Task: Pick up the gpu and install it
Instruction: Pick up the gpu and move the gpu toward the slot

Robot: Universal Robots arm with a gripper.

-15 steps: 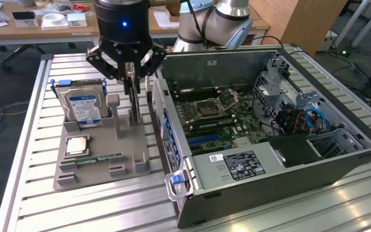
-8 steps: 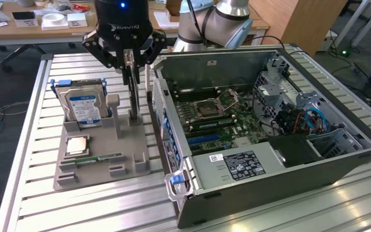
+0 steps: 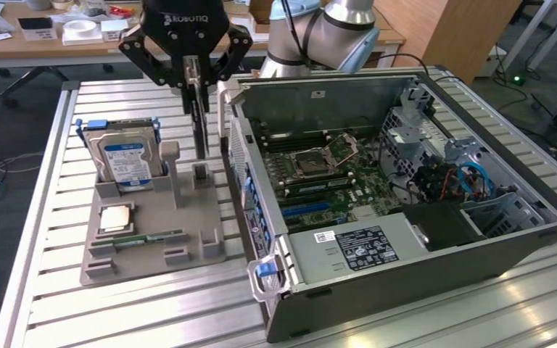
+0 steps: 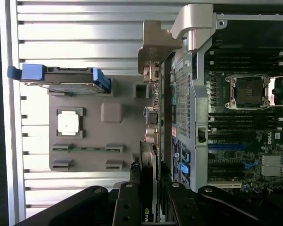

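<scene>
We see a black two-fingered robot gripper [image 3: 194,80] at about eleven o'clock in the exterior view, pinching the top of a thin, flat, dark expansion card, the gpu [image 3: 201,123]. The gpu hangs upright and edge-on, its lower end close above a grey plastic parts holder [image 3: 138,257] on the ribbed silver metal table [image 3: 114,319].

At nine o'clock of the gpu, a boxy silver hard drive with a blue-white label [image 3: 125,159] stands in the holder. Lower down lie a square silvery processor chip [image 3: 116,217] and a narrow green memory stick [image 3: 153,237].

At three o'clock of the gpu sits an open dark computer case [image 3: 434,264], its green motherboard [image 3: 356,188] exposed.

In the wrist view, we look along the gpu [image 4: 148,169], clamped in the gripper [image 4: 150,193], with the holder [image 4: 127,136] on one side and the motherboard [image 4: 254,141] on the other.
</scene>
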